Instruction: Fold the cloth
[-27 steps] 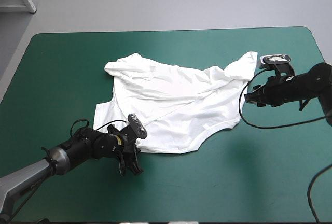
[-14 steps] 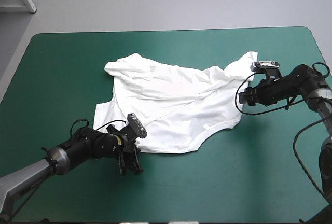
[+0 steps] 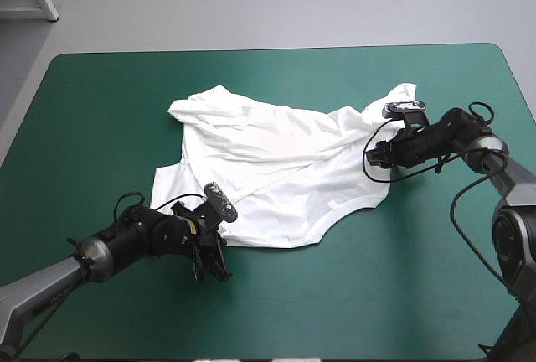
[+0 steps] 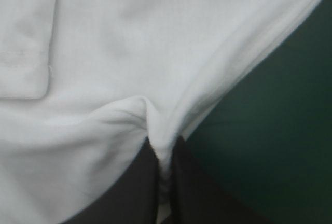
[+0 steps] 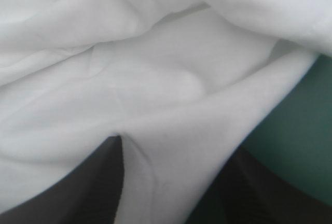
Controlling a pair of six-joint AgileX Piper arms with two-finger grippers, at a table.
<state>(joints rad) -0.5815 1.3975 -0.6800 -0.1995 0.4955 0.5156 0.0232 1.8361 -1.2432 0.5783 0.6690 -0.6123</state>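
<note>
L arm came in low from the table's near-left corner, forearm almost flat over the teal-green cover [image 3: 100, 111], wrist angled toward the shirt's near hem. L gripper [image 4: 165, 149] had its black fingers pressed all but together on a pinched ridge of the T-shirt [image 3: 276, 169], right at the hem by its near-left corner. R arm reached in from the right edge, elbow bent, wrist low, pointing left at the shirt's right side, just below the part that poked toward the far right. R gripper [image 5: 176, 149] stood w/ fingers spread apart, a loose fold of white cloth lying btwn them, not clamped. T-shirt lay spread but rumpled around the table's middle, creases across it, far-left part bunched. Its near edge curved; bare cover showed just beside the pinched hem. Open cover on all sides: wide strip along the near edge, broad room to the left, a narrow strip on the far side, less on the right where the R arm sat
</note>
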